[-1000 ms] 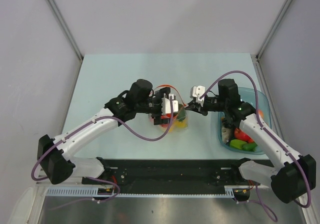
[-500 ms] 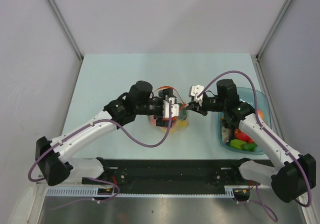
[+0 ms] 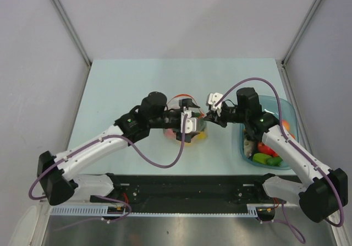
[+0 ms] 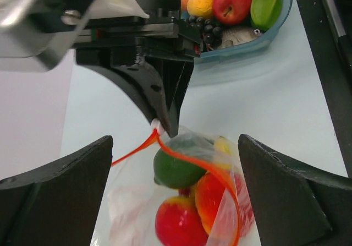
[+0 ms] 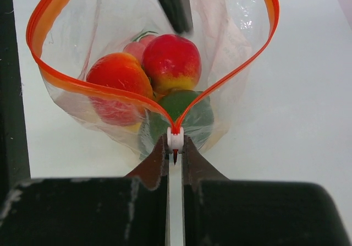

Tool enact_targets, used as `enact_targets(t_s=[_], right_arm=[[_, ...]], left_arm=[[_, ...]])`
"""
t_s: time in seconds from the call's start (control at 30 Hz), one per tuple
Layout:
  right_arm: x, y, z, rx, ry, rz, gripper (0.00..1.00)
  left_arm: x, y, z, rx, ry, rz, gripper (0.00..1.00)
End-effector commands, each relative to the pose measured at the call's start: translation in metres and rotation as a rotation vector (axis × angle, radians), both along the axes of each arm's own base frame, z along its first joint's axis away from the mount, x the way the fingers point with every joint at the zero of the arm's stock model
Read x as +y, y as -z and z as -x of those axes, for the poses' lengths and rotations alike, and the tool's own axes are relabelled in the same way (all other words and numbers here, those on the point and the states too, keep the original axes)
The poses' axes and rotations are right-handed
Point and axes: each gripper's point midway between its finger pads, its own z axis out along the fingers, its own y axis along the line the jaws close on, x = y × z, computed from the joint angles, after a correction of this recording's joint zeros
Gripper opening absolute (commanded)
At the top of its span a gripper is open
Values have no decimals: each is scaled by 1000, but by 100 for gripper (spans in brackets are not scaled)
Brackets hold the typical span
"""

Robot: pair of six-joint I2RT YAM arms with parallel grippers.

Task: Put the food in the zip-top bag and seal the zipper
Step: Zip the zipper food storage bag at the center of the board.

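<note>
The left arm [image 3: 102,141] has swung right, its jaws wide over the bag [image 5: 223,92] on the bench [image 3: 121,81]. The right jaws pinch the zipper [image 5: 33,39] at its end. Pulling now could drag the unheld bag, spilling the fruit [image 5: 170,64].

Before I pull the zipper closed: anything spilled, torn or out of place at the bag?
Nothing spilled or torn. The zip-top bag gapes open with toy fruit inside; the right gripper pinches the zipper slider. Other food sits in the teal tub.
</note>
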Motion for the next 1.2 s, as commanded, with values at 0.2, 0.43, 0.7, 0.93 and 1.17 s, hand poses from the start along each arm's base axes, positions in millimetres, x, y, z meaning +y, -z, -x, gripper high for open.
enact_targets(t_s=[0.2, 0.43, 0.7, 0.93, 1.17], right_arm=[[5, -26, 9, -90, -79, -25, 0], [6, -23, 13, -130, -135, -2, 0], [4, -17, 19, -159, -182, 34, 0], [6, -26, 15, -188, -172, 12, 0], [-2, -21, 8, -74, -72, -22, 43]], left_arm=[[-26, 17, -34, -100, -43, 69, 94], [-27, 26, -54, -139, -33, 13, 75], [-15, 46, -57, -120, -15, -68, 51], [-15, 49, -54, -80, -5, -93, 2], [-10, 37, -63, 60, -89, -30, 0]])
